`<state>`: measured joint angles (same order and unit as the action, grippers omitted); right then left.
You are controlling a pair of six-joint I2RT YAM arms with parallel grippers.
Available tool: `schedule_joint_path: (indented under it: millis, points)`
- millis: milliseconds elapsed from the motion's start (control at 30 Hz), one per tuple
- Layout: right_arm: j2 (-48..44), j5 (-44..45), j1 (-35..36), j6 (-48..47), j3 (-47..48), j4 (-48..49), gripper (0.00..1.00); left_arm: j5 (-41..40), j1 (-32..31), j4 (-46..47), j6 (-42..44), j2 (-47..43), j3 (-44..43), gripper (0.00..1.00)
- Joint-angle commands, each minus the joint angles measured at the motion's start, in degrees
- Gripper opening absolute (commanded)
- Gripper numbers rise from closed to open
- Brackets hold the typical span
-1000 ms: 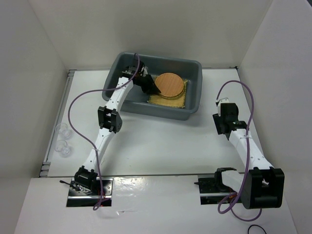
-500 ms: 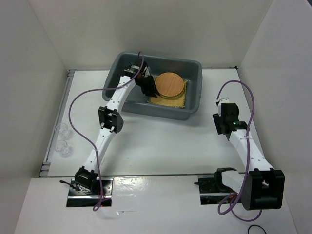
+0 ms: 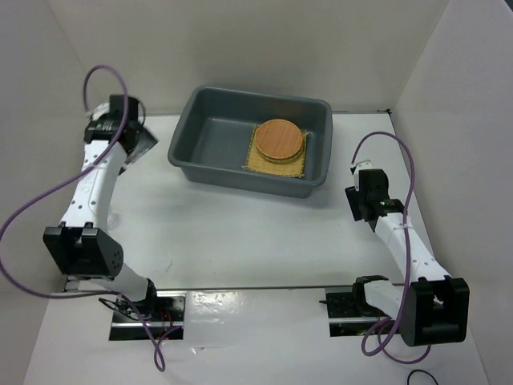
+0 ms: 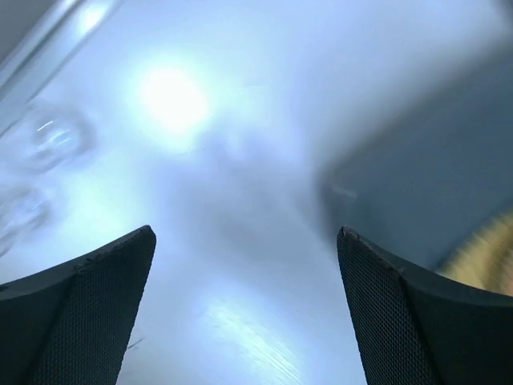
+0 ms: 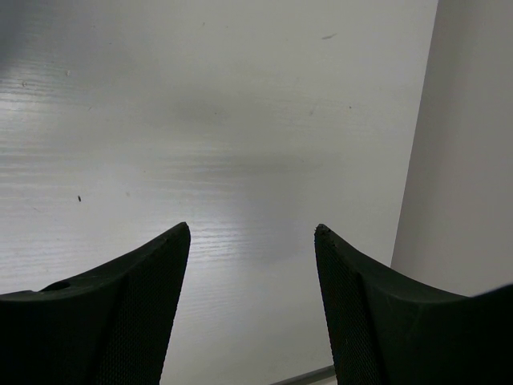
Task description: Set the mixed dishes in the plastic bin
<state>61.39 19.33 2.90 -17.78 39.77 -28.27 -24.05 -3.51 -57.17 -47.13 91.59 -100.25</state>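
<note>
Plastic bin (image 3: 186,157): a dark grey tub with rounded corners and a flared rim. It stands on the white table (image 3: 264,233), toward the far side. Every place below is told from it.

Orange-brown plate (image 3: 279,138): inside the plastic bin, in its right half. It lies flat, and nothing lies on it.

Square woven plate (image 3: 273,167): inside the plastic bin, flat on its floor and under the orange-brown plate, with a round yellowish plate between them. Its tan edge and corners show around that plate, most on the near side.

Clear cups (image 4: 50,136): outside the plastic bin, on the table well off its left end. The left wrist view shows them only as two blurred glassy shapes, one just beside the other.

Left gripper (image 4: 245,231): outside the plastic bin, off its left end and above the table. In its own view the cups lie to one side and the bin's grey wall to the other.

Left gripper, fingers: spread wide apart. Only bare table shows between them, and they touch nothing.

Right gripper (image 5: 252,228): outside the plastic bin, well off its right end and nearer the arm bases. It hangs over the table close to the white side wall (image 5: 473,144).

Right gripper, fingers: apart. Nothing lies between them, and they hold nothing.

Purple cable (image 3: 32,208): loops wide from the left arm, off the bin's left end.
</note>
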Motion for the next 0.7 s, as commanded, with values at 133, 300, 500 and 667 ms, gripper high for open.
schedule_joint_path:
  millis: [133,300,500,667]
  points:
    - [0.40,1.59,1.15,0.91,-0.31,2.43,0.69,2.24,12.63,7.16,-1.30,-5.72,22.01,1.00]
    - [0.92,1.59,1.15,0.91,-0.31,2.43,0.69,4.63,18.26,10.23,1.43,-2.57,23.52,1.00]
    - [2.51,1.59,1.67,0.91,-0.31,2.43,0.69,4.01,21.61,9.44,3.18,1.57,25.09,1.00]
    - [2.51,1.59,1.67,0.91,-0.31,2.43,0.69,4.54,23.72,11.46,3.98,3.59,27.65,1.00]
